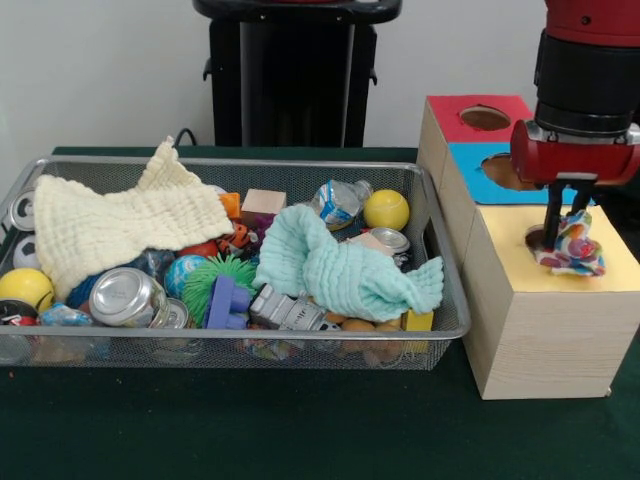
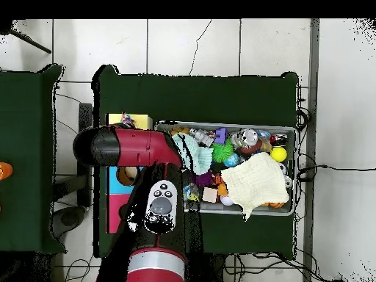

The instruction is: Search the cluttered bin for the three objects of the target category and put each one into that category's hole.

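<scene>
While the bin (image 1: 437,300) fills the left and middle of the front view, the arm (image 1: 588,60) comes straight down at the right edge, over the row of three cubes. Its red wrist hangs level above the yellow cube, and the gripper (image 1: 566,222) points vertically down onto the yellow cube (image 1: 530,300). The two dark fingers (image 1: 552,215) are closed on a dotted cloth (image 1: 572,248), pinching its top. The cloth hangs bunched beneath them, its long axis roughly upright, its lower folds resting on the yellow face. It sits over most of the hole (image 1: 535,238), whose dark edge just shows beside the left finger.

Inside the bin, at 9 o'clock, a cream cloth (image 1: 120,220) lies spread over balls and cans, its long axis running left to right. Near the centre a mint cloth (image 1: 345,268) is draped across other clutter, reaching toward 4 o'clock. A yellow ball (image 1: 386,209) rests at 1 o'clock, near the far wall.

From overhead, the arm reaches up from the base at 6 o'clock, then bends toward 9 o'clock, covering most of the cubes. A bit of dotted cloth (image 2: 127,117) shows on the yellow face (image 2: 139,121) just above the arm, with the bin (image 2: 294,169) at 3 o'clock of it.
</scene>
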